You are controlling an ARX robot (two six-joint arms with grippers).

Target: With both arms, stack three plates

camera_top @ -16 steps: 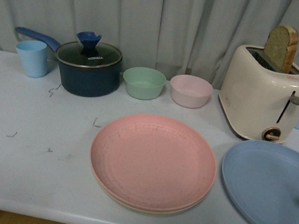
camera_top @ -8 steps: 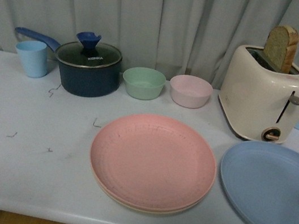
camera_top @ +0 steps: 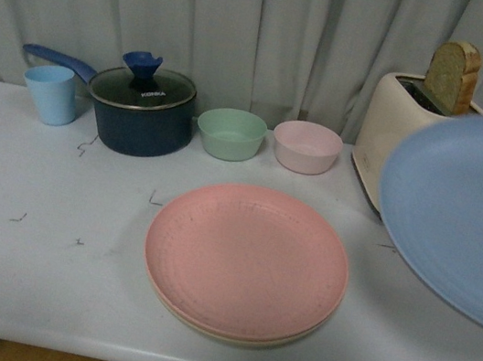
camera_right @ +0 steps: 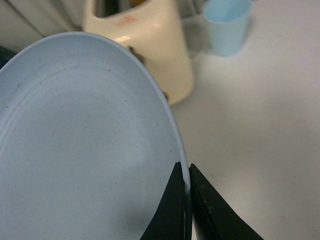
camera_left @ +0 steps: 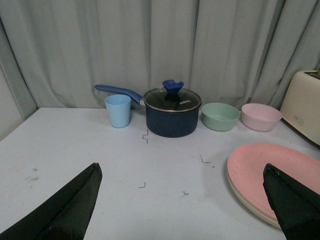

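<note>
The pink plate (camera_top: 247, 257) lies on the beige plate (camera_top: 243, 336), whose rim shows under it, at the table's front middle. The blue plate (camera_top: 463, 213) is held up off the table at the right, tilted, in front of the toaster. My right gripper (camera_right: 185, 175) is shut on the blue plate's rim (camera_right: 75, 140); it is out of the front view. My left gripper (camera_left: 182, 172) is open and empty above the table, its two fingers (camera_left: 75, 205) wide apart, with the pink plate (camera_left: 270, 172) beside one finger.
A cream toaster (camera_top: 383, 139) with bread (camera_top: 452, 75) stands at the back right. A green bowl (camera_top: 231, 132), a pink bowl (camera_top: 307, 146), a dark blue pot (camera_top: 140, 108) and a blue cup (camera_top: 50, 93) line the back. Another blue cup (camera_right: 227, 25) stands by the toaster.
The blue plate has risen off the table at the right and tilted up, now covering much of the toaster. The pink and beige stack has not moved.
</note>
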